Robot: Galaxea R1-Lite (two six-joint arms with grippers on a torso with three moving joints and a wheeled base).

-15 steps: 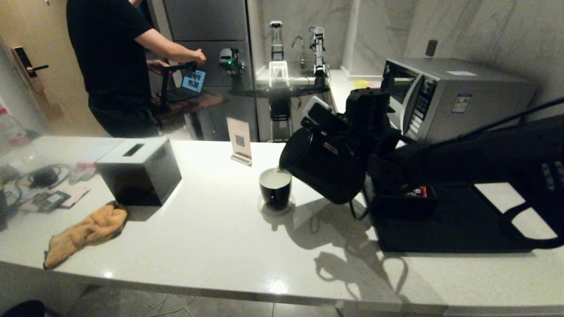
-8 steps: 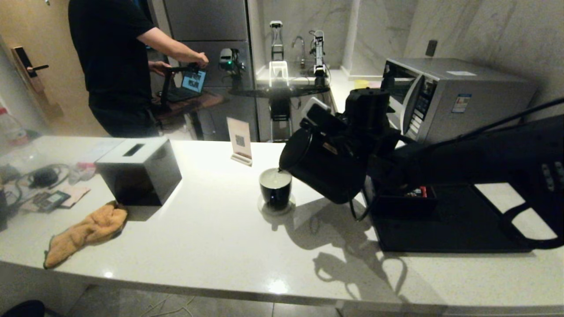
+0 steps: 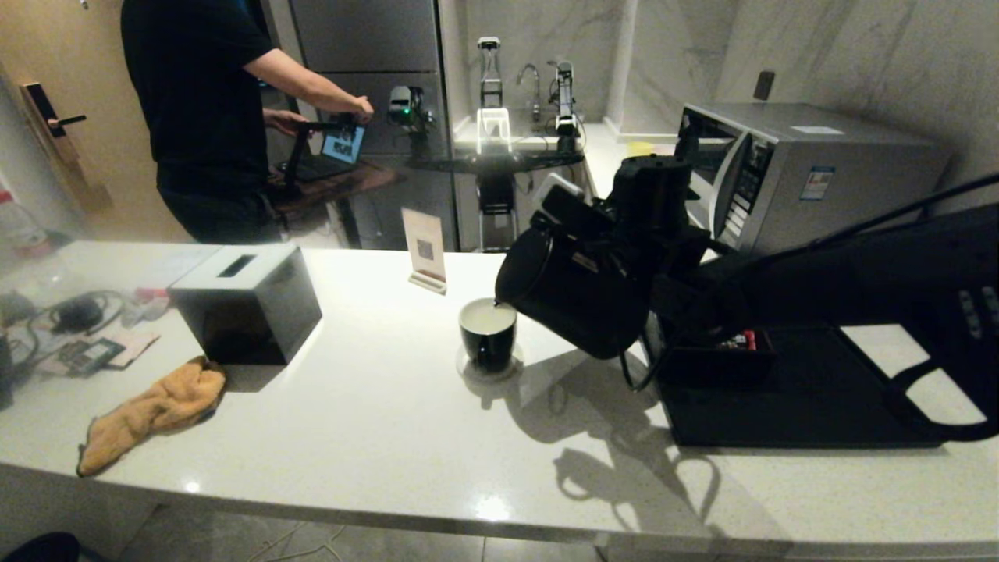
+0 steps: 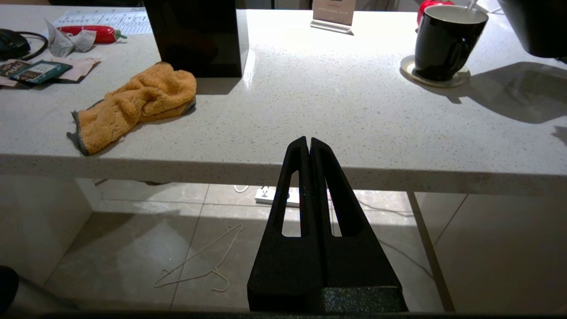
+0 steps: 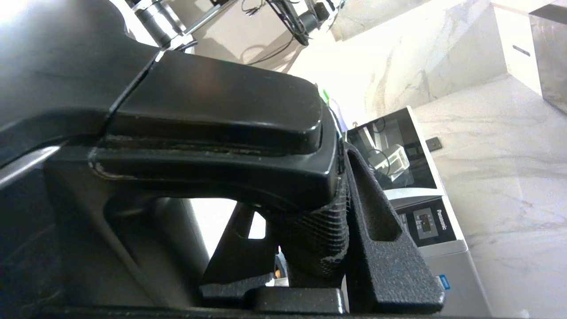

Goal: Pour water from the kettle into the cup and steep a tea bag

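Matte black jug-shaped kettle [image 3: 574, 293] hangs tilted over the middle of the white speckled stone counter [image 3: 375, 421], spout low and just above the rim of the small glossy black cup [image 3: 488, 333] with the white inside. Cup stands on a pale round coaster [image 3: 468, 368]; pale water [image 3: 487, 315] shows high inside it. Right gripper [image 3: 616, 234] is buried behind the kettle's top on the handle side. Black tissue box [image 3: 246, 300] and crumpled orange cloth [image 3: 152, 414] lie toward the counter's left end, black tray [image 3: 804, 390] toward the right end.

Left wrist view: left gripper [image 4: 308, 144] is parked above and in front of the counter's near edge, fingers pressed together, holding nothing. Cup sits toward the right of this view, kettle body just beside and above it.

Right wrist view: right gripper's textured fingers [image 5: 381, 221] are clamped on the kettle's black loop handle [image 5: 212, 119]; silver microwave [image 5: 421, 212] behind.

Judgement: pouring is under way and the cup looks near full. To do it well, keep the spout centred over the cup, hold the tilt shallow, then roll the kettle upright slowly before lifting clear to avoid drips or overflow.
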